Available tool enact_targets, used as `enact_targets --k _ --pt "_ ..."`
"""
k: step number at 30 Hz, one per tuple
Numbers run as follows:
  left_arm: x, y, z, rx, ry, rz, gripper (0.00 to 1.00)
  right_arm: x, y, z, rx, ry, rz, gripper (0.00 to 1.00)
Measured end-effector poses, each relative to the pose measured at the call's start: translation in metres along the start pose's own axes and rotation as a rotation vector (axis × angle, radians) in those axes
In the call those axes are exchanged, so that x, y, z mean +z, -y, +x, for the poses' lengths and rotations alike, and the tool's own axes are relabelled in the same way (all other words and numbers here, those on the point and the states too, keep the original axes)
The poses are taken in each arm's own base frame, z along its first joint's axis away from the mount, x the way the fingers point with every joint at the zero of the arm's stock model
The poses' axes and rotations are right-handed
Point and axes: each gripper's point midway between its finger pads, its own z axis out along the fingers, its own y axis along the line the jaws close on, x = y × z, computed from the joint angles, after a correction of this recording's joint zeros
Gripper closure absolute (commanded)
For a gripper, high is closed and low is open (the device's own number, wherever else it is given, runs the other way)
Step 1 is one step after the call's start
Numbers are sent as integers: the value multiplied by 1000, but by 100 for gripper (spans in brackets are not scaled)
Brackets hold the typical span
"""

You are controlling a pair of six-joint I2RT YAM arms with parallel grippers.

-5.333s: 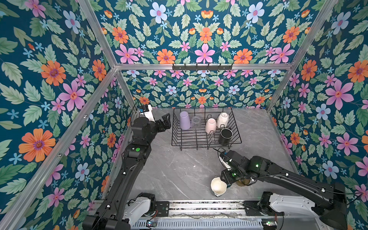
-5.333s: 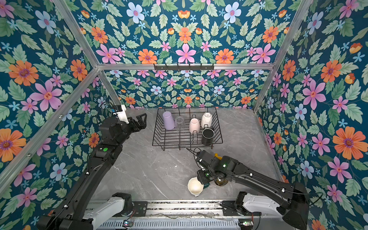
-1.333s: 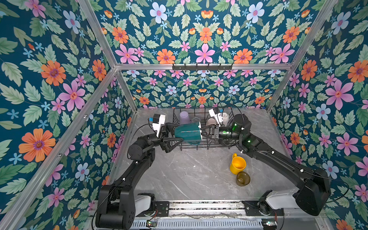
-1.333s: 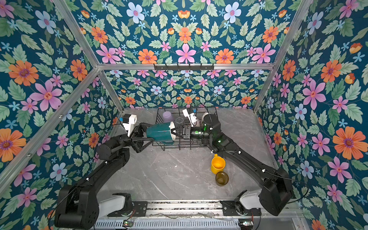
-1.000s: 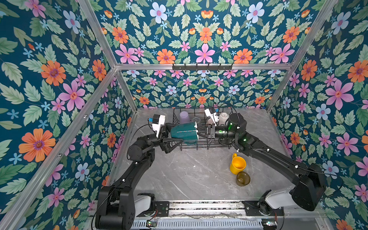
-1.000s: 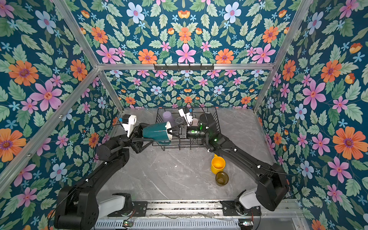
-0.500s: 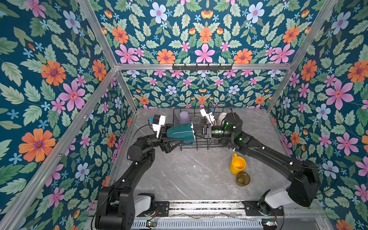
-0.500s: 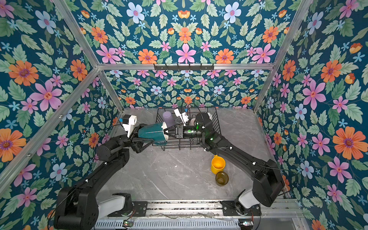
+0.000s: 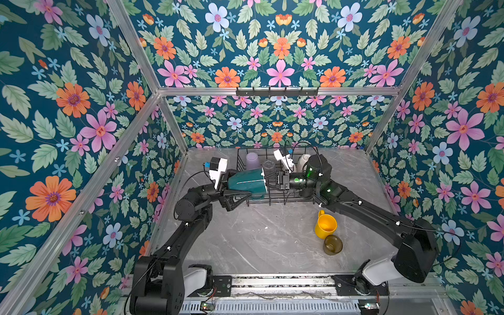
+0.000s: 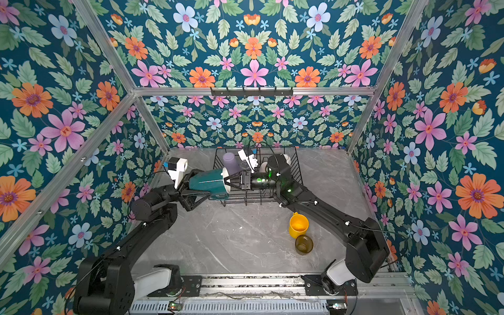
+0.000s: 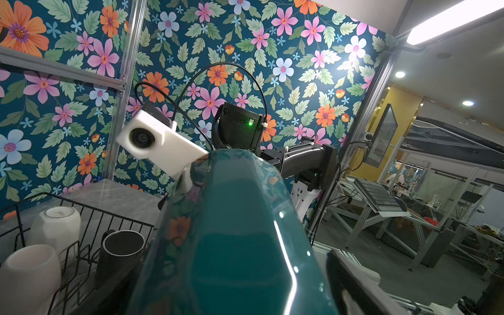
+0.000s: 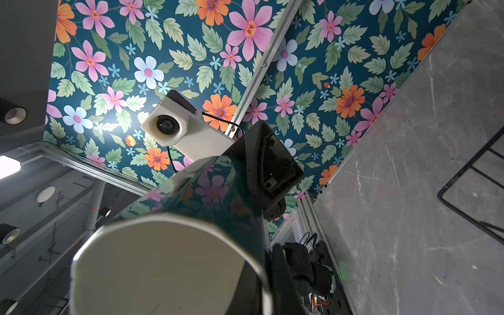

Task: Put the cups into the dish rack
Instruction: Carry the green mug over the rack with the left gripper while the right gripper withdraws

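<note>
We show the green mug (image 9: pixel 246 180) on its side in the air at the rack's (image 9: pixel 283 201) near left corner, its body between the open fingers of the left claw (image 9: pixel 241 187), mouth facing the right claw (image 9: pixel 272 182), whose fingers are pressed together at the rim. We judge this a handover from the right claw to the left: afterwards the mug must be tipped mouth-down between the prongs. The print on the white mug's (image 11: pixel 54 226) base, inside the rack, is too small to read.

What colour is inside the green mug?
Cream. The mug shows it best in the right wrist view.
</note>
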Motion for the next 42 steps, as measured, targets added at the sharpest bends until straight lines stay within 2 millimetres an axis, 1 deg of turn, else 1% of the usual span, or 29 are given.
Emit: enact_targets --k 5,8,11,15,19,21,23,25,30,33,34,37,39,42 --pt "0 0 0 0 0 0 8 0 0 1 5 -4 -1 100" --pt "0 0 0 0 0 0 15 0 0 1 10 -6 -3 100" --pt "0 0 -1 2 3 -2 25 0 0 1 14 -7 -3 100" --pt "0 -1 -1 -1 3 -5 45 0 0 2 17 -8 -1 100" --pt "0 -3 0 -10 -3 -5 68 -1 2 2 22 -4 5 99" --pt "0 -3 0 -11 -7 -3 79 -2 1 2 24 -1 10 93" --pt "1 -2 0 -8 -9 -1 91 -3 1 2 22 6 16 85" --pt "1 -2 0 -10 -15 1 99 -4 -1 1 20 14 18 77" --pt "2 0 -1 0 -33 11 100 -16 -8 -1 -7 48 46 52" --pt "4 -3 -5 -12 -39 2 100 -31 -10 -2 -33 87 99 41" --pt "4 -6 -6 -19 -40 -8 100 -38 -9 -2 -43 104 125 38" --pt "5 -14 -11 -24 -40 -52 100 -60 -1 -3 -59 167 228 27" --pt "7 -23 -20 -10 -34 -114 100 -77 5 -1 -67 209 311 22" --pt "6 -42 -37 34 -23 -264 100 -103 12 7 -90 260 419 16"
